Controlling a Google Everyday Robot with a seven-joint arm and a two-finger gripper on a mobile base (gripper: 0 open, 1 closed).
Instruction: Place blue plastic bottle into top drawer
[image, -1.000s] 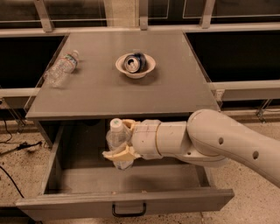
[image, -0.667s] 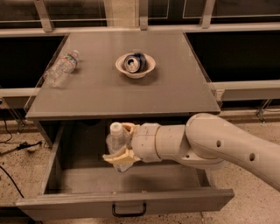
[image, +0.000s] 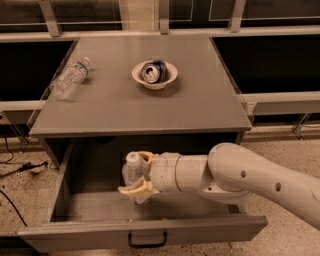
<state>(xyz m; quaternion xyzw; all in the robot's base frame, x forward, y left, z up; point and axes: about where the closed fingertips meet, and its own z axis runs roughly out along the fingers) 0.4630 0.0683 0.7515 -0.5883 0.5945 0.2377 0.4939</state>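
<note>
Tabletop (image: 125, 112) bowl (image: 171, 79): can (image: 152, 71) — drawer (image: 140, 233): pincer (image: 136, 175) (clasping bottle (image: 129, 169))

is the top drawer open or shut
Open: top drawer pulled out, its inside showing; the tool holds the blue plastic bottle inside it.

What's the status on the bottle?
Pincer inside open top drawer, shut on blue plastic bottle. Bottle upright, not yet released. Nothing in the way.

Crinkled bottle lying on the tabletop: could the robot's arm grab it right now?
Probably not at once. The gripper is down inside the open top drawer, below the tabletop, shut on the blue plastic bottle. The crinkled bottle itself lies in the open.
</note>
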